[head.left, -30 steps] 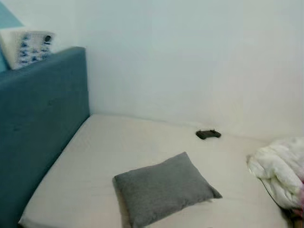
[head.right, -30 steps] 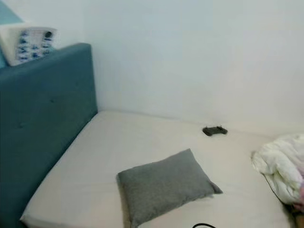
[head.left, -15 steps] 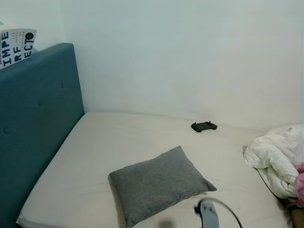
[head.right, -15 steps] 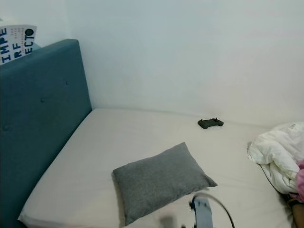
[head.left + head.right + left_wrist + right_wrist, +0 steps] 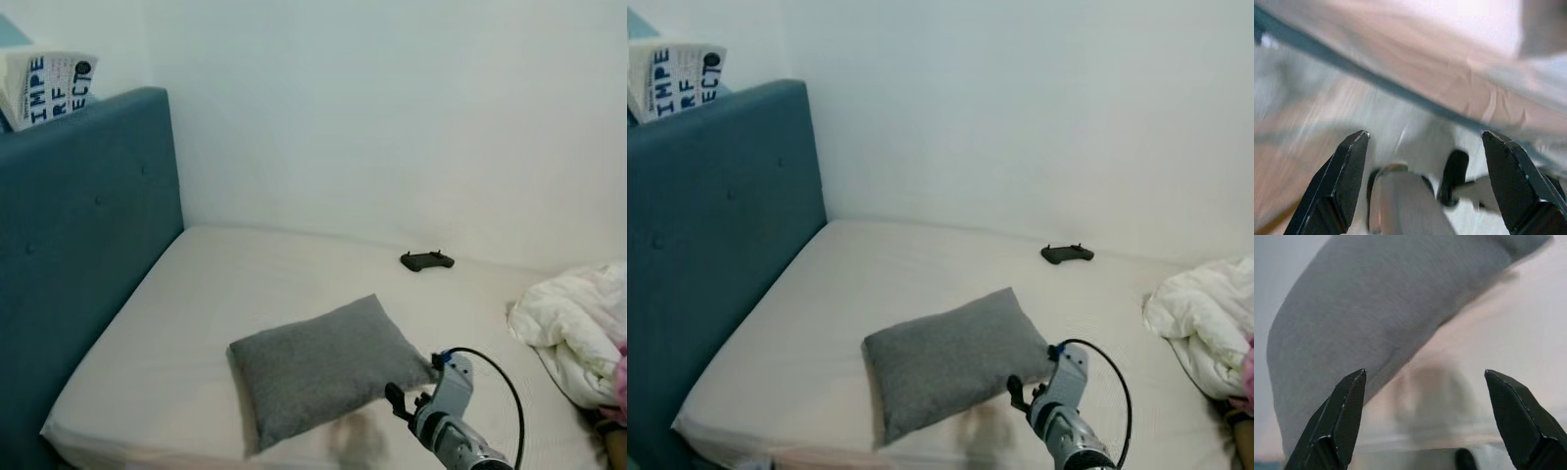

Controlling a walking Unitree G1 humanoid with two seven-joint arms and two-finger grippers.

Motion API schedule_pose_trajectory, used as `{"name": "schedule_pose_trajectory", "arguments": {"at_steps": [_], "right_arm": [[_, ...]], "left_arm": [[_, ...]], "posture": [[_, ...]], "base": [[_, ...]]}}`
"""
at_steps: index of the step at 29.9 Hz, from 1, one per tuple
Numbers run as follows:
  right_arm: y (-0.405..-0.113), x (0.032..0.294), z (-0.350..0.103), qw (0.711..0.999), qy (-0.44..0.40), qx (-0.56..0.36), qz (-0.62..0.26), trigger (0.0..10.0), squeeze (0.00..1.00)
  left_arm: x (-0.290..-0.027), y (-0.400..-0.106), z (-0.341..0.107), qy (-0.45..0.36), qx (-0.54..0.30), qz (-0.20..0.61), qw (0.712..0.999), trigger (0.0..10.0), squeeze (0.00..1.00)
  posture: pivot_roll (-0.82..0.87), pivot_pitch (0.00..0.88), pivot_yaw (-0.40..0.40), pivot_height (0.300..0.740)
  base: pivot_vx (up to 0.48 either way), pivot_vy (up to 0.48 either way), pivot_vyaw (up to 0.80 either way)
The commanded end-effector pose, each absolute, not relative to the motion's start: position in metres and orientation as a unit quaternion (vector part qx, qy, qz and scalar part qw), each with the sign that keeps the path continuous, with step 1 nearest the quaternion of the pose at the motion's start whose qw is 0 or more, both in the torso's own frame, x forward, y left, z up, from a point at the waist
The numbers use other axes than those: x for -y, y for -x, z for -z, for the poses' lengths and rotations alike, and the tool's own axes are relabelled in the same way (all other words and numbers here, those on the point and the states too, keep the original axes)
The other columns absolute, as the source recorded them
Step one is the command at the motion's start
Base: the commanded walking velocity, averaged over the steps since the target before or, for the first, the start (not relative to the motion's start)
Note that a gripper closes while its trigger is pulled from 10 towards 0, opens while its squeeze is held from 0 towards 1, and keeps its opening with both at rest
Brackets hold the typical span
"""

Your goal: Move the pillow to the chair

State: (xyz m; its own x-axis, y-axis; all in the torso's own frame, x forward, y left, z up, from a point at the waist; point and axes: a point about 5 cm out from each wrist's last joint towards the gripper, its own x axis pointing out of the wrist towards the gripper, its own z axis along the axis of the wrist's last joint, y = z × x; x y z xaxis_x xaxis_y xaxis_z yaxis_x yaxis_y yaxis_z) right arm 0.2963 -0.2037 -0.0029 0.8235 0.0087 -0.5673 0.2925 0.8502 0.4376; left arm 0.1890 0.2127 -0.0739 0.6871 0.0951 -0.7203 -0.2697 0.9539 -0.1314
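1. Right now I have the right gripper (image 5: 1422,418) reaching toward the near edge of the bed, its two long black fingers (image 5: 1339,416) spread wide with nothing between them; in the head views the silver right arm (image 5: 451,431) comes up from the bottom, close to the pillow's near right corner.
2. Just past those fingers lies the soft grey fabric pillow (image 5: 323,362), flat on the pale cream mattress (image 5: 245,284), towards its front edge. I judge the gripper close but not yet touching it.
3. My left gripper (image 5: 1422,178) is also spread apart and empty; its wrist view is blurred, and I can make out little beyond a pale surface and a dark band.
4. Further out, a small black game controller (image 5: 427,260) sits near the white wall, well apart from the pillow, and a crumpled white duvet (image 5: 573,328) is heaped at the right end. A tall teal upholstered headboard (image 5: 78,255) stands on the left with a white printed book (image 5: 49,86) on top.
5. As I read it, the task has barely begun: the pillow is not gripped or lifted. Grasping, carrying and setting it on the chair all remain.
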Motion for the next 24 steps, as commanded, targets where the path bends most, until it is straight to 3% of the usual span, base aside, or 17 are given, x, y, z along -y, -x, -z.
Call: {"name": "schedule_pose_trajectory", "arguments": {"at_steps": [1,5,13,17,24], "right_arm": [[-0.296,0.206,0.003,0.911,-0.286,-0.283,0.09,10.0,0.0],[-0.301,0.208,-0.003,0.899,-0.339,-0.256,0.105,10.0,0.0],[-0.314,0.202,-0.017,0.899,-0.375,-0.215,0.069,10.0,0.0],[-0.329,0.187,-0.035,0.904,-0.389,-0.176,-0.011,10.0,0.0],[-0.333,0.195,-0.04,0.906,-0.389,-0.166,0.022,10.0,0.0]], "left_arm": [[-0.214,-0.192,0.072,0.118,-0.373,-0.097,0.915,10.0,0.0],[-0.21,-0.205,0.064,0.119,-0.348,-0.086,0.926,10.0,0.0],[-0.208,-0.205,0.063,0.116,-0.338,-0.077,0.931,10.0,0.0],[-0.214,-0.193,0.068,0.106,-0.346,-0.075,0.929,10.0,0.0],[-0.221,-0.171,0.076,0.092,-0.359,-0.073,0.926,10.0,0.0]], "posture": [[0.07,0.026,-0.101,0.627],[0.08,0.036,-0.091,0.607],[0.1,0.057,-0.077,0.577],[0.12,0.089,-0.049,0.557],[0.16,0.13,-0.018,0.518]], "base": [[0.0,0.0,0.0],[0.0,0.0,0.0],[0.0,0.0,0.0],[0.0,0.0,0.0],[0.0,0.0,0.0]]}}
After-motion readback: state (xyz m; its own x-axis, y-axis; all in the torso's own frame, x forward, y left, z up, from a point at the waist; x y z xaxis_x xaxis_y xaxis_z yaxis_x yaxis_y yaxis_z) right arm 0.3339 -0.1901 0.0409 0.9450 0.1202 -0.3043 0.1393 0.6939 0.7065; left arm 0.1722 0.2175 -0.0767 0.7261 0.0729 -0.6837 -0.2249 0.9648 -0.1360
